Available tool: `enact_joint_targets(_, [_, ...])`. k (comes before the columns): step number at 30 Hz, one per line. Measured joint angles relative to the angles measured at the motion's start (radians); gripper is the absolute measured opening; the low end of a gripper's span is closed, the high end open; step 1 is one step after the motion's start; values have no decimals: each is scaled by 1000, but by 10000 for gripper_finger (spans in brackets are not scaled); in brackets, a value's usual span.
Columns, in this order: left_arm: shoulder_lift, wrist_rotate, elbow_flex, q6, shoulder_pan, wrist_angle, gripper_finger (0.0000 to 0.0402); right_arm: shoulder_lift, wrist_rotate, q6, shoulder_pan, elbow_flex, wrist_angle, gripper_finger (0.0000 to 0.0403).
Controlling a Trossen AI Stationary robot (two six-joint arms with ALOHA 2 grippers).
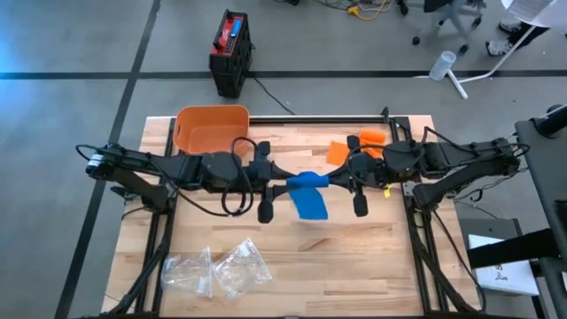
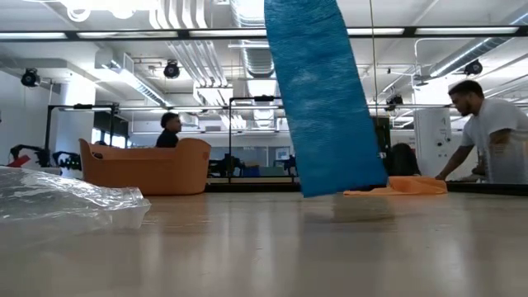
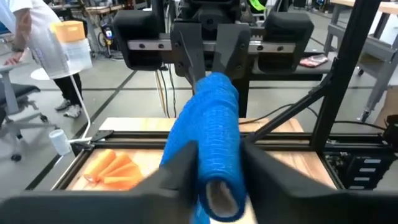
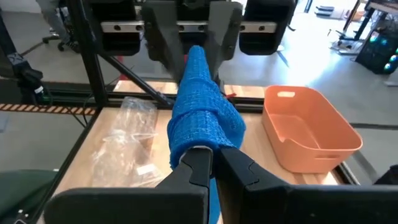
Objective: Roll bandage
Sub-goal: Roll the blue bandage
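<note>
Hanging between the two grippers over the middle of the wooden table (image 1: 221, 232), a blue bandage (image 1: 307, 190) is held off the surface, with a loose length draping down toward the tabletop. In the low view that length (image 2: 323, 95) is seen reaching almost to the wood; whether its end touches cannot be told from there. The left gripper (image 1: 276, 185) is brought in from the left, and in its wrist view the dark fingers (image 3: 177, 171) are closed against both sides of the rolled blue end (image 3: 211, 134). The right gripper (image 1: 340, 177) is clamped on the opposite end, its fingers (image 4: 196, 163) pinched tight around the bandage (image 4: 200, 106). An orange bin (image 1: 212, 130) is set at the table's far left corner, orange cloths (image 1: 353, 148) are lying behind the right gripper, and clear plastic bags (image 1: 217, 268) are lying near the front edge. People are visible in the room beyond the table.
</note>
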Motion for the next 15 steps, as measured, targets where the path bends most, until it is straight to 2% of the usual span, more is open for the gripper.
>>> enact_joint_targets(2, [0,1,0,-9,0,6,23,0,0,-5,0,0,2,7])
enact_joint_targets(3, [-2,1,0,-15,0,7,18,0,-1,-5,0,0,4,12])
enact_joint_targets(8, [-23,-3,0,-50,1,-13,23,-24,2,-28,1,19,-69,67])
enact_joint_targets(11, [-44,-13,0,-64,1,12,10,-76,72,-48,2,23,-146,104])
enact_joint_targets(15, [-53,-22,0,-65,1,56,13,-115,155,-54,8,-72,-80,138])
